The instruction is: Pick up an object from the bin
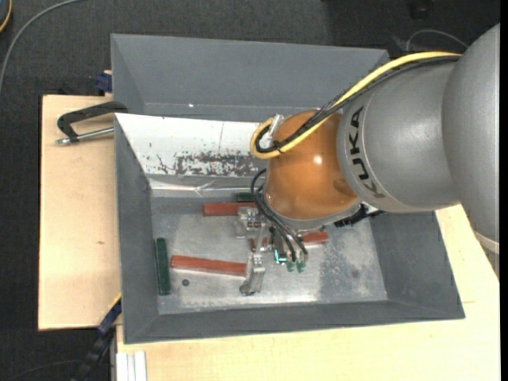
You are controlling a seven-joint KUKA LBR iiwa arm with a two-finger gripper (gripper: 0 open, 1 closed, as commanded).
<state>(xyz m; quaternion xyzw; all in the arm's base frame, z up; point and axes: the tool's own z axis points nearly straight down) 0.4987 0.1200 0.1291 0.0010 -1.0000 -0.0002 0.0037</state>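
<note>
Gripper sits low over the bin floor, under the arm's orange cover. Its two metal fingers look spread well apart and I can see part of a red-brown bar between them. Closest thing is a long flat red-brown bar: it runs off from the gripper's lower finger away from the arm, near end right up against that fingertip. A shorter red-brown bar lies just past the other finger. A third red-brown piece pokes out on the arm side. A dark green stick is right at the long bar's far end.
</note>
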